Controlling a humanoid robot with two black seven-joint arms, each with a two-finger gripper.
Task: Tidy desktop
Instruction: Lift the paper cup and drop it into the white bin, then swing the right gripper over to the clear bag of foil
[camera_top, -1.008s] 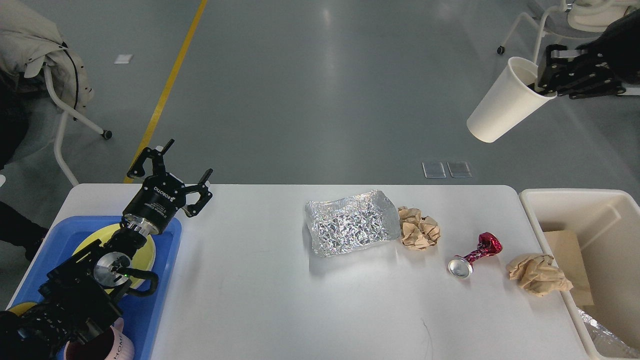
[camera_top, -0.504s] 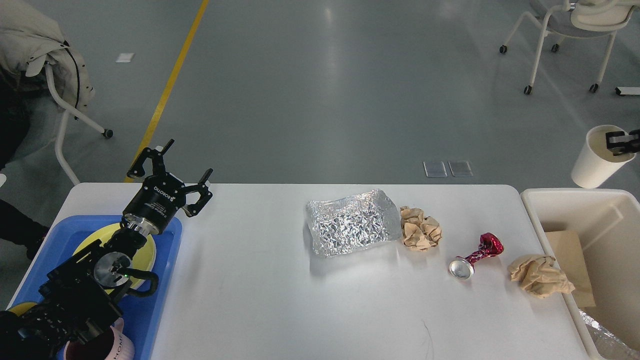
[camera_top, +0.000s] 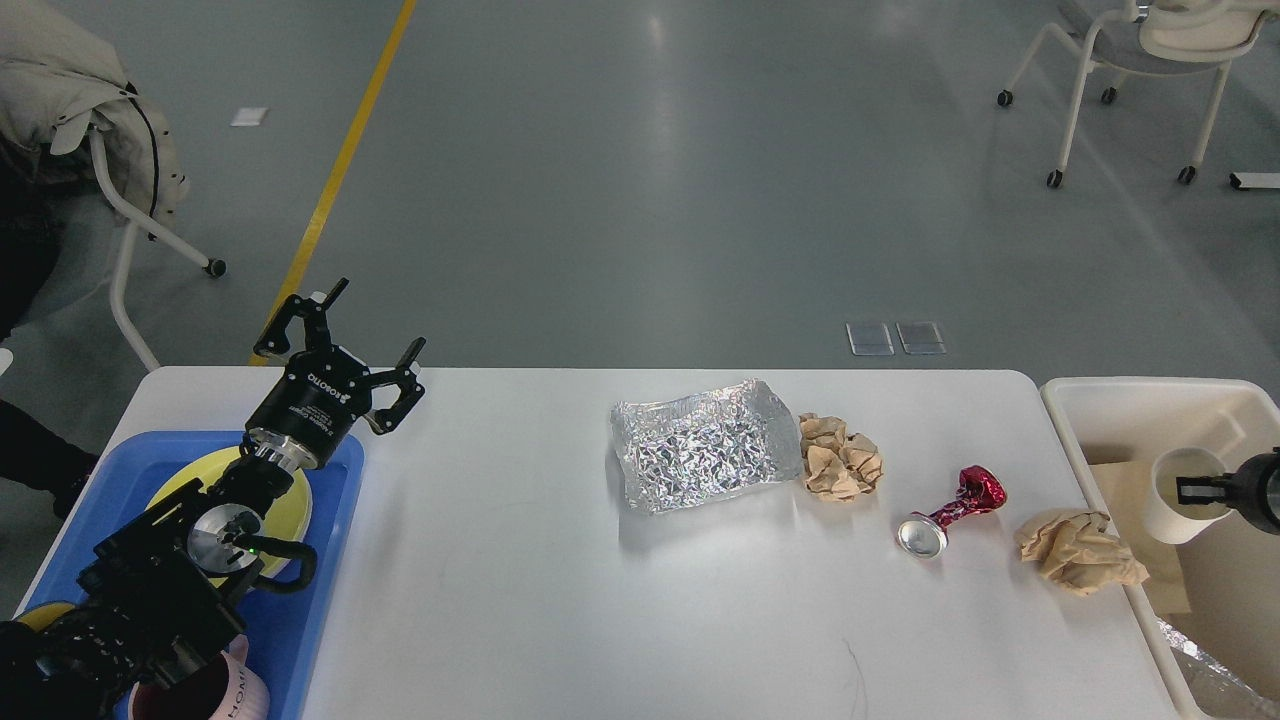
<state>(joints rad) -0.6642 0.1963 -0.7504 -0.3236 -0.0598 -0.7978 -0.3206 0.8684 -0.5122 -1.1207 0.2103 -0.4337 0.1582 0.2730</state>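
Note:
The white desktop (camera_top: 520, 580) carries a crumpled sheet of silver foil (camera_top: 700, 445), a brown paper ball (camera_top: 842, 458), a crushed red can (camera_top: 948, 514) and a second brown paper wad (camera_top: 1078, 552) at its right edge. My left gripper (camera_top: 345, 345) is open and empty above the table's back left corner. My right gripper (camera_top: 1200, 490) is opening at the rim of a white paper cup (camera_top: 1180, 495) and letting it go inside the beige bin (camera_top: 1140, 395).
A blue tray (camera_top: 300, 640) at the left holds a yellow plate (camera_top: 290, 500) and a pink mug (camera_top: 215, 695). The beige bin also holds cardboard (camera_top: 1125, 490) and foil (camera_top: 1205, 680). Chairs stand on the grey floor beyond the table.
My right gripper has carried the white cup down from high at the back right into the beige bin. The left arm has not moved.

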